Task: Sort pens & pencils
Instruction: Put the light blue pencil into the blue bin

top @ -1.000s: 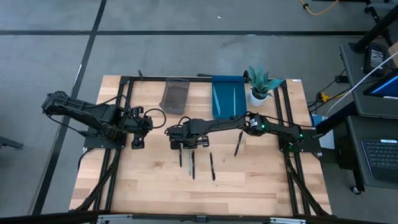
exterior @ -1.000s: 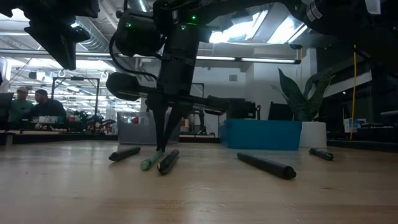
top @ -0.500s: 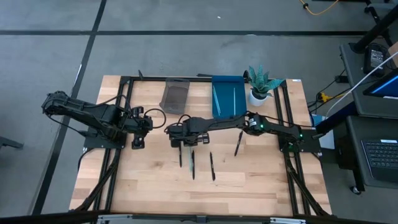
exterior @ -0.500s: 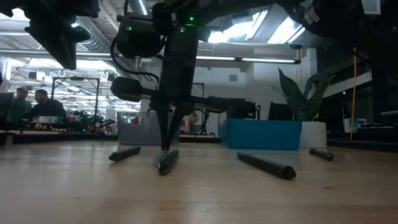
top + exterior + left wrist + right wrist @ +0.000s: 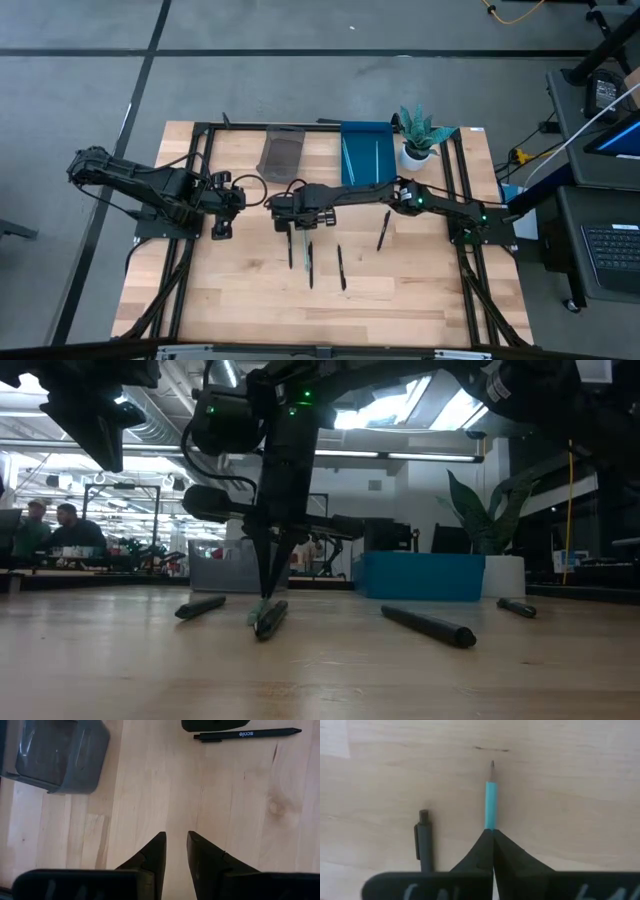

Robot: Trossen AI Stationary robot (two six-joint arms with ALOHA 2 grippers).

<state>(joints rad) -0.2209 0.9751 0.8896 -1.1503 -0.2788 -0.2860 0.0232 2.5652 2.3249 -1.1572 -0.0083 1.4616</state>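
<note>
My right gripper (image 5: 291, 230) points down over the table's middle and is shut just above a teal pencil (image 5: 490, 805), whose sharpened tip shows beyond the fingers. The pencil (image 5: 290, 252) runs from the gripper toward the near edge. A dark pen (image 5: 422, 840) lies right beside it, and two more pens (image 5: 341, 268) (image 5: 383, 230) lie to the right. A blue bin (image 5: 366, 155) holding pencils and a grey bin (image 5: 283, 155) stand at the far side. My left gripper (image 5: 176, 845) waits at the left, slightly open over bare wood. My right gripper has its two fingers shut just above the teal pencil's shaft (image 5: 490, 826), coming from above and pointing down, with the fingers across the pencil. The end behind the fingers is hidden by the gripper. The other end (image 5: 253, 614) sits low by the tabletop; whether it is clear, I cannot tell.
A potted plant (image 5: 420, 135) stands at the far right next to the blue bin. A black pen with printed lettering (image 5: 247, 734) lies ahead of my left gripper. Bare wood stretches along the near edge (image 5: 320, 320). People sit in the room beyond the table (image 5: 50, 525).
In the low view the pencil's end has swung from pointing out to the left to lying close against the dark pen beside it. My right gripper has stayed shut and has hardly moved.
</note>
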